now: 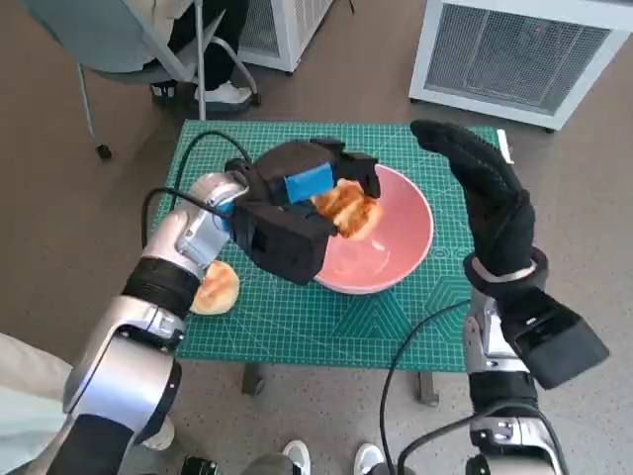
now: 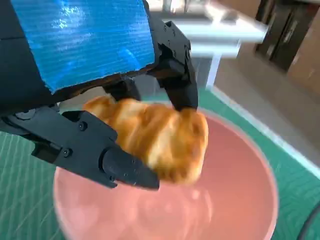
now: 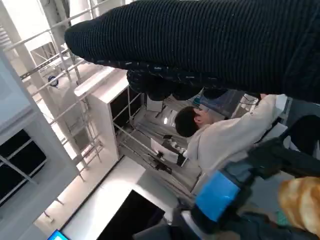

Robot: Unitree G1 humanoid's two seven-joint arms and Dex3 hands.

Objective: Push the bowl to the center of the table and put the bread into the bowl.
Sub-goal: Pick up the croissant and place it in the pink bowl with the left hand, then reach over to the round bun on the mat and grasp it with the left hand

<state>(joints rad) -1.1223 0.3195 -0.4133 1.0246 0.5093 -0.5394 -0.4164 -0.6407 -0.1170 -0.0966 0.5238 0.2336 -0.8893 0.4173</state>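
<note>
The left robot hand (image 1: 297, 213) grips a golden bread roll (image 1: 348, 208) directly above the pink bowl (image 1: 401, 237), which sits near the surface's centre. The right robot hand (image 1: 490, 203) hangs open, fingers together, at the bowl's three o'clock.

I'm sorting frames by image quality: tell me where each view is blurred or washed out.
Head view: sharp, evenly lit. Left wrist view: bread and pink bowl soft with blur, background smeared. Right wrist view: tilted sideways, windows overexposed, left hand blurred.
</note>
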